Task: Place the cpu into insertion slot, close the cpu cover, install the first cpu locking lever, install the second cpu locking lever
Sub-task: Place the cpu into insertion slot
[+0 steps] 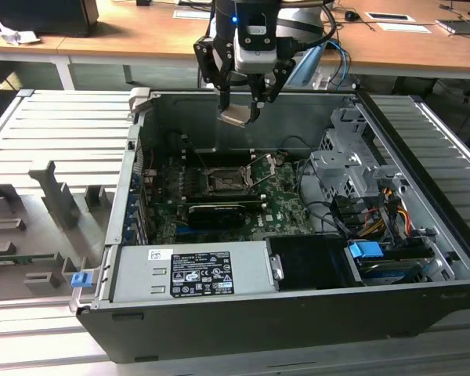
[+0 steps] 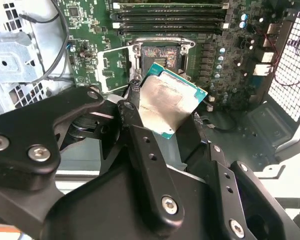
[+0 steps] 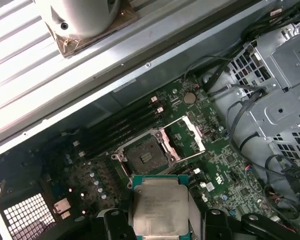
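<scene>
Black multi-link robot gripper (image 1: 237,111) is closed on the cpu (image 1: 235,117), a small thin square chip with a pale silver metal lid and a green edge. The fingers (image 2: 131,107) pinch opposite edges and the jaws are only as wide as the chip. The chip is in the air, tilted, above the open dark desktop computer case (image 1: 298,321), near its back wall and well above the green motherboard (image 1: 286,205). It touches nothing but the gripper. The square black insertion slot (image 3: 144,157) on the board is bare. The cpu cover (image 3: 184,139), a small silver metal frame with an open middle, is swung open on its hinge just beside the slot, so the slot is uncovered. In the first wrist view the chip sits short of the slot, not over it. Handling, as a judgement: the chip looks very light, stiff and flat, so it won't flex. The smooth lid is probably slippery, so an edge pinch like this one is the right hold. Keeping off the underside contacts seems sensible. The chip and the slot's contacts are likely fragile, so it should go in flat with no pressing. The chip's green corners (image 2: 155,67) stay visible past the fingers, which helps in judging its orientation against the slot.
</scene>
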### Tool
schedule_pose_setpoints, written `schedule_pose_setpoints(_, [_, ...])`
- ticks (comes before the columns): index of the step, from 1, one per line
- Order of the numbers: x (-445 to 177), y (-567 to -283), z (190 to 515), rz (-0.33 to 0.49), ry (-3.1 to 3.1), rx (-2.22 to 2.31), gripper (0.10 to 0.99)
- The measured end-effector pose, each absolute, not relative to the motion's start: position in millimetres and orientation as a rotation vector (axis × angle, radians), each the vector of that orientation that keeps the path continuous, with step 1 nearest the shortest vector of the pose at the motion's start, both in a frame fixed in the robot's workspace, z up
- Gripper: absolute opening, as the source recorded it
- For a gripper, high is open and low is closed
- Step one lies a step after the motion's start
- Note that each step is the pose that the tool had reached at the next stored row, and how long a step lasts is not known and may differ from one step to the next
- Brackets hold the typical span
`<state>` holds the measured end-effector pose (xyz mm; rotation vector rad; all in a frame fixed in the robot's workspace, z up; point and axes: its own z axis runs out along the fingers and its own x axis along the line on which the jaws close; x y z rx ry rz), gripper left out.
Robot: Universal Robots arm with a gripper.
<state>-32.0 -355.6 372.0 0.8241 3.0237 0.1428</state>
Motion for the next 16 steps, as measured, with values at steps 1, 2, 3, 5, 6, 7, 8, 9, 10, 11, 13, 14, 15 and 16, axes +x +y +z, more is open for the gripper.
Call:
schedule_pose_setpoints(1, [-32.0, -355.6, 371.8, 0.143, 3.016, 0.848, 0.533])
schedule_pose_setpoints(2, [-32.0, -355.6, 371.2, 0.143, 3.012, 0.861, 0.533])
schedule_pose_setpoints(3, [-32.0, -355.6, 370.6, 0.142, 3.011, 0.865, 0.533])
schedule_pose_setpoints(5, [-32.0, -355.6, 369.2, 0.142, 3.011, 0.865, 0.533])
schedule_pose_setpoints(6, [-32.0, -355.6, 368.8, 0.142, 3.011, 0.865, 0.533])
schedule_pose_setpoints(7, [-32.0, -355.6, 368.3, 0.142, 3.011, 0.866, 0.533])
schedule_pose_setpoints(8, [-32.0, -355.6, 367.4, 0.143, 3.011, 0.865, 0.533])
schedule_pose_setpoints(9, [-32.0, -355.6, 366.9, 0.142, 3.011, 0.865, 0.533])
schedule_pose_setpoints(10, [-32.0, -355.6, 366.3, 0.142, 3.011, 0.865, 0.533])
schedule_pose_setpoints(11, [-32.0, -355.6, 365.9, 0.142, 3.01, 0.867, 0.533])
schedule_pose_setpoints(13, [-32.0, -355.6, 365.3, 0.141, 3.009, 0.871, 0.533])
schedule_pose_setpoints(14, [-32.1, -355.6, 364.4, 0.141, 3.006, 0.879, 0.533])
schedule_pose_setpoints(15, [-32.1, -355.6, 364.0, 0.141, 3.005, 0.882, 0.533])
schedule_pose_setpoints(16, [-32.1, -355.6, 363.7, 0.141, 3.004, 0.885, 0.533])
